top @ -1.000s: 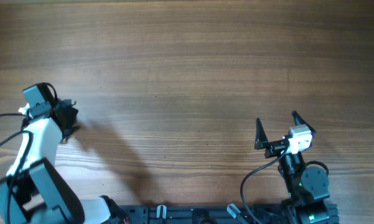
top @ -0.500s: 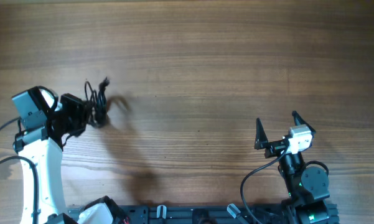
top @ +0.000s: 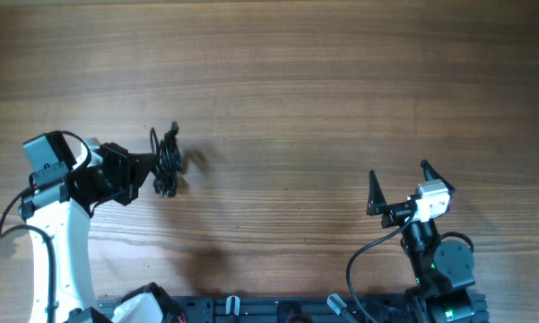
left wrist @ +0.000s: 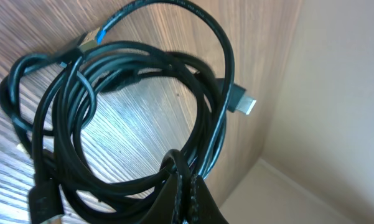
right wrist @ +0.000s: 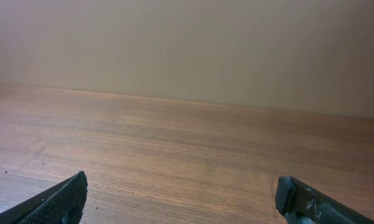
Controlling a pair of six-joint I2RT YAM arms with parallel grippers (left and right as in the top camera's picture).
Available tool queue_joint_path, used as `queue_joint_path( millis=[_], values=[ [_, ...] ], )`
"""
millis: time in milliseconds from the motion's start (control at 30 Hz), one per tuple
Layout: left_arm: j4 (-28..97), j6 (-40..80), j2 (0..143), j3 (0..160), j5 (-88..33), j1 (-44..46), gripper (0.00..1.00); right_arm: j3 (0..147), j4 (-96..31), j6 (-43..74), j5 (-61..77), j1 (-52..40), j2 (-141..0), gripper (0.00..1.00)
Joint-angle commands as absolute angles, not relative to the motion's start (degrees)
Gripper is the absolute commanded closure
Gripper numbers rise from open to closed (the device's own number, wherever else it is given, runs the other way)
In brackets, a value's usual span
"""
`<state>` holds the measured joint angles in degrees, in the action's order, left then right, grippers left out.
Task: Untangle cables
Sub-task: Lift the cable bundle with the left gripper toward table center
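Observation:
A bundle of thin black cables (top: pixel 168 160) hangs in tangled loops from my left gripper (top: pixel 152 171), left of the table's middle. In the left wrist view the cables (left wrist: pixel 206 118) form overlapping coils above the wood. A plug end (left wrist: pixel 241 102) sticks out to the right, and the left gripper (left wrist: pixel 185 182) is shut on strands at the coil's lower edge. My right gripper (top: pixel 399 185) stands open near the front right, far from the cables. The right wrist view shows that gripper (right wrist: pixel 180 200) with only bare wood between its fingers.
The wooden table (top: pixel 296 81) stretches across the whole overhead view. A black rail with the arm bases (top: pixel 278 309) runs along the front edge. A beige wall (right wrist: pixel 187 43) rises behind the table.
My left arm has swung from the table's left edge to the right, carrying the cable bundle further in over the table. The right arm has not moved.

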<state>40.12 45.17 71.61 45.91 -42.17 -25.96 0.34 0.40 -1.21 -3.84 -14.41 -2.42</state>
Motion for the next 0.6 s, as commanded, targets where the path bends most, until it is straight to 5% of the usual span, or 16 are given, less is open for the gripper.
queue_joint_path(
  millis=[0, 567],
  values=[
    [39.9, 45.5, 71.0, 46.1, -48.6, -26.0, 0.96, 0.3, 0.6, -1.3, -2.9, -14.2, -2.4, 0.00],
    [34.5, 47.2, 71.0, 46.1, -50.0, -21.8, 0.96, 0.3, 0.6, -1.4, -2.9, -14.2, -2.4, 0.00]
  ],
)
